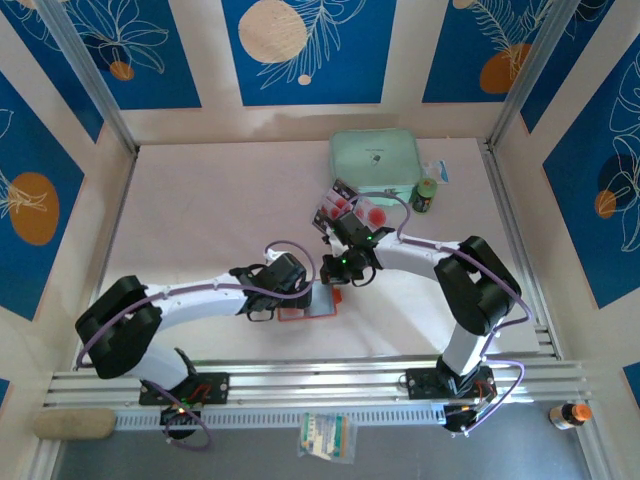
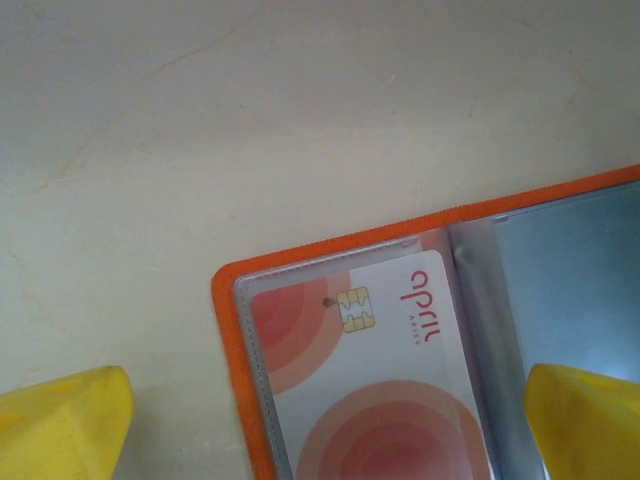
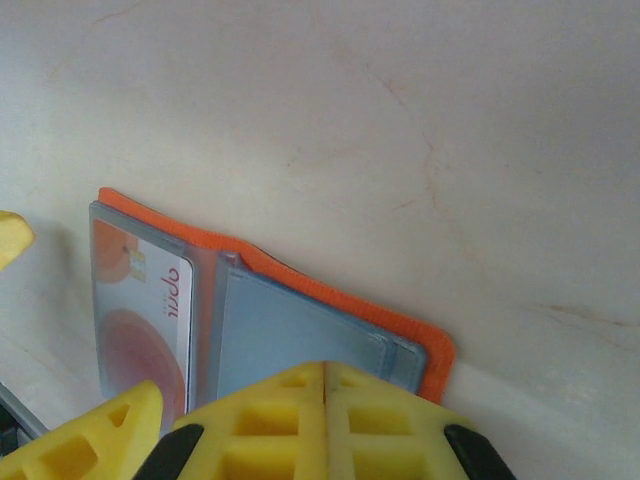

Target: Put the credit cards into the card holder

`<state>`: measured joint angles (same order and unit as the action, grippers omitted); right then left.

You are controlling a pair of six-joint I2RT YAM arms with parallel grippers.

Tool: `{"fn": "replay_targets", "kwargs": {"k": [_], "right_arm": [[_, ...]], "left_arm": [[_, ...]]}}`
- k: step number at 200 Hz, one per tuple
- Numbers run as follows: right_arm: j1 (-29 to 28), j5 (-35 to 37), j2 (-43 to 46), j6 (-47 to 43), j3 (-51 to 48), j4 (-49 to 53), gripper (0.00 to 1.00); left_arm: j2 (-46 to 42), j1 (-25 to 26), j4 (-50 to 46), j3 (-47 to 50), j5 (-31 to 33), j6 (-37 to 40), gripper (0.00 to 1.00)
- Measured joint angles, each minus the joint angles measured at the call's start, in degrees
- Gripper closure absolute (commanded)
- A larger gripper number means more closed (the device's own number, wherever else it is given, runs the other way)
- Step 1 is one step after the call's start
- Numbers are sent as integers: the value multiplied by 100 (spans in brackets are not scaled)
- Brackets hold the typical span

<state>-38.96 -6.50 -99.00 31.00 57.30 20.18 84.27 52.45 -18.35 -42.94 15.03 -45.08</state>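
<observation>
The pale table (image 1: 200,210) carries most of the things. At its far side lies the mint-green case (image 1: 375,160), and just in front of that the clear tray (image 1: 336,192) with the loose credit cards (image 1: 365,210), at least 2 red dots showing. Well nearer the arms, the card holder (image 2: 225,340) lies open and flat, orange rim up, with 1 card (image 2: 380,390) seated in its left sleeve and the grey right sleeve (image 3: 300,330) empty. The holder looks light and floppy, with thin soft pockets, so it would likely skid or fold if pushed. It is better pinned at the orange border or spine than pinched by a sleeve. The cards look thin, stiff and slick. A grip across a short edge seems safest, leaving most of the length free to slide into the pocket mouth. The left gripper (image 2: 325,400) hangs over the holder with jaws spread wide and nothing between them. The right gripper (image 3: 325,400) sits at the holder's far edge, fingers pressed together, no card visible in them.
</observation>
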Motion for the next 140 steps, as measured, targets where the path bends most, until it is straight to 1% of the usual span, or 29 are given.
{"fn": "replay_targets", "kwargs": {"k": [54, 140], "right_arm": [[-20, -66, -199, 26, -2, -122, 100], [-245, -363, -479, 249, -2, -494, 100]], "left_arm": [[35, 9, 15, 0, 0, 17, 0], [142, 9, 48, -2, 0, 55, 0]]}}
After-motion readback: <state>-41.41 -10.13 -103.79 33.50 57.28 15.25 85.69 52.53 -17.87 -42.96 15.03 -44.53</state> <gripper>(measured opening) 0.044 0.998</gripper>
